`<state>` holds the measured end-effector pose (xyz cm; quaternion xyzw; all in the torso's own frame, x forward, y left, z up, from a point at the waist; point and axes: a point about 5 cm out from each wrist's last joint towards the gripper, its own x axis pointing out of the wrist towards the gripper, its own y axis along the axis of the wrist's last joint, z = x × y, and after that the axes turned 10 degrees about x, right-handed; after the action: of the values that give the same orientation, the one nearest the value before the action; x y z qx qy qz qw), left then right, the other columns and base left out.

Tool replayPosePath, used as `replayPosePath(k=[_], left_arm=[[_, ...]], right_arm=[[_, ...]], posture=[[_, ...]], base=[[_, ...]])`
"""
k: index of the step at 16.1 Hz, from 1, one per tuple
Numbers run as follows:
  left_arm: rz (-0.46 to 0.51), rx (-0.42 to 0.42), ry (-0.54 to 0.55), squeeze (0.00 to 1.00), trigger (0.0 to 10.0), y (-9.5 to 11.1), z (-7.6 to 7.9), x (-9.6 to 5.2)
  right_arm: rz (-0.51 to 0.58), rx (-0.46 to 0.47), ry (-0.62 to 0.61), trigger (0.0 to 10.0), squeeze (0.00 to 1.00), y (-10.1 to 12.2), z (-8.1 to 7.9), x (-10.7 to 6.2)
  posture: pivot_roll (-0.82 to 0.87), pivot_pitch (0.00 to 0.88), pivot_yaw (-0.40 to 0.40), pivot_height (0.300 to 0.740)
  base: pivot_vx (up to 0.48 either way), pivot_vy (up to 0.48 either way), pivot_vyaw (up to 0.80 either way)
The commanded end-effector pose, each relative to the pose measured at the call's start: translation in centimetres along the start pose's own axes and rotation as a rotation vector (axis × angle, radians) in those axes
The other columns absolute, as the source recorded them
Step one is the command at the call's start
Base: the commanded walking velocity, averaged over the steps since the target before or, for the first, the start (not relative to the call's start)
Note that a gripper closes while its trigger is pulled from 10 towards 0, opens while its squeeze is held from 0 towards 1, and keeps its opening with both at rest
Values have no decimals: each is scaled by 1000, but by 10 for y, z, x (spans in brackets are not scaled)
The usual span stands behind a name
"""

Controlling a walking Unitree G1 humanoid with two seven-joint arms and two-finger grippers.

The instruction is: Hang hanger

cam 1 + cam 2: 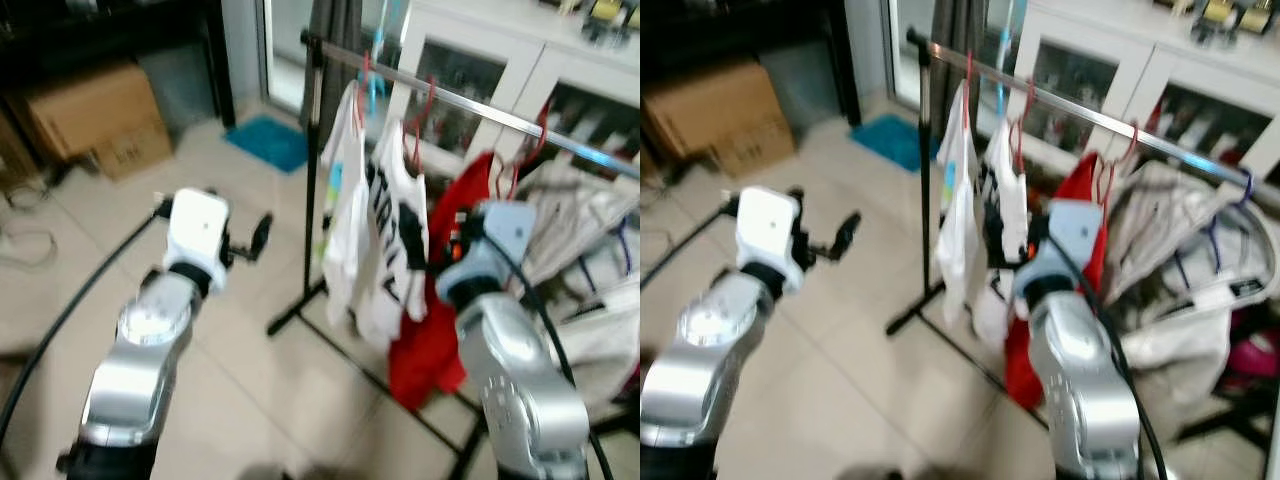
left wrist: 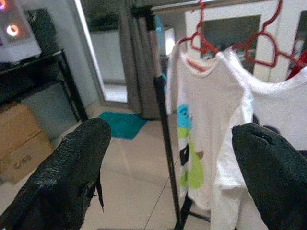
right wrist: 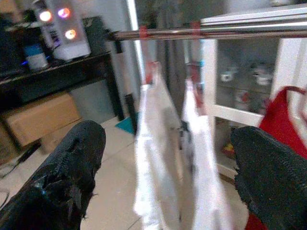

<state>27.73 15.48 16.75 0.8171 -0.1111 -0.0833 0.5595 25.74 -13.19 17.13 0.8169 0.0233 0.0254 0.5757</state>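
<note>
Rail: a chrome clothes rail point(image 1: 470, 105) is seen running from the upper centre of the head views down toward the right edge, carried on a black upright point(image 1: 312, 170) with a floor foot.

Hangers: red hangers point(image 2: 261, 40) are hooked over the rail; in the left wrist view two of them sit at the upper right of the frame, each inside the neck of a shirt.

Garments: two white T-shirts point(image 1: 385, 235) hang side by side at frame centre; a red garment point(image 1: 440, 330) hangs just right of them, partly behind the right arm.

Left gripper point(image 2: 180, 177): it is held at lower-left centre of the left eye view, short of the upright, fingers spread wide and empty.

Right gripper point(image 3: 168, 177): it is raised close to the hanging clothes, fingers likewise wide apart, nothing between them.

Task state: no hanger is seen in either gripper; those in view are already on the rail, so the hanging is judged either done or awaiting another hanger.

Handling: a plastic hanger is judged light and fairly stiff, with smooth, somewhat slippery arms; a draped shirt adds soft, swinging weight.

Grasp site: the neck just below the hook is judged best, so the hook stays free to pass over the rail.

Surroundings: a cardboard box point(image 1: 95, 115) lies at upper left, a white cabinet point(image 1: 500, 60) behind the rail.
</note>
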Motion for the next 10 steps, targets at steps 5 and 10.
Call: replayPosePath(k=[5,10], left_arm=[[40,37,-114,941,10000,-1,11,8],[65,33,-121,937,10000,0,12,8]], right_arm=[[57,-33,-54,10000,0,3,20,0],[115,-39,-31,10000,0,14,11,-2]], posture=[[41,45,58,740],[39,39,46,740]], base=[[276,0,0],[272,0,-416]])
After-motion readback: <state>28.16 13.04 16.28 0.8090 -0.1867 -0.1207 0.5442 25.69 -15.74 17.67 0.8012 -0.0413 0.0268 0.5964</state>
